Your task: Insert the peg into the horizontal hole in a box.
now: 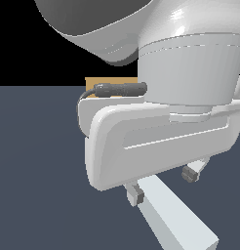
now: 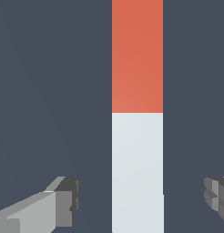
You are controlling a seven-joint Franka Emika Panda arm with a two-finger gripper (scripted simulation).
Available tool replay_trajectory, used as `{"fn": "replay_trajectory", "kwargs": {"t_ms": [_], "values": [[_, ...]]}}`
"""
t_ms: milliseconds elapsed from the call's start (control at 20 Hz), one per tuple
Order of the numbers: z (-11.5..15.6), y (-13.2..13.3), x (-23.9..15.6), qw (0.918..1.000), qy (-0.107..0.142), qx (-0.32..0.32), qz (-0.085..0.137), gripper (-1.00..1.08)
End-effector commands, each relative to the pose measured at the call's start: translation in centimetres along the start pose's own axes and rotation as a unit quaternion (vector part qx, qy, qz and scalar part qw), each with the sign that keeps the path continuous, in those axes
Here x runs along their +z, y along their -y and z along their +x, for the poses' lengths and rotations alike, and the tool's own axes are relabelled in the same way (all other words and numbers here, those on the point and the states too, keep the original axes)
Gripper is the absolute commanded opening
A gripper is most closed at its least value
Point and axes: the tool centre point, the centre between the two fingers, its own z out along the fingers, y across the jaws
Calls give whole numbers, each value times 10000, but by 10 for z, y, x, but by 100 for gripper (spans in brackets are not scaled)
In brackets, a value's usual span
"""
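Note:
The peg (image 2: pixel 137 150) lies flat on the dark floor, its pale grey-white part below my fingers and its red-orange end (image 2: pixel 137 54) beyond them. In the exterior view the pale part of the peg (image 1: pixel 178 217) runs out from under my hand toward the exterior view's right. My gripper (image 2: pixel 140 198) is open above the peg, with a gap on each side; its fingertips (image 1: pixel 135 194) are still well above the floor, higher than the peg. Only a sliver of the tan box (image 1: pixel 110 84) shows behind my hand. The hole is hidden.
The arm's big white links (image 1: pixel 190 58) fill the upper part of the exterior view and hide most of the box. The dark blue-grey floor (image 1: pixel 39 171) lies all around.

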Motion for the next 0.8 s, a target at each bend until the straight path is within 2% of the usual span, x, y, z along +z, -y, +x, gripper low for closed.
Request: {"fn": "replay_trajectory", "kwargs": {"t_ms": [0,500,750], "values": [[0,0,1,10000,0,-2,-1,100],[1,0,44,10000,1,-15,-2,100],[0,-1,50,10000,1,-15,-2,100]]}}
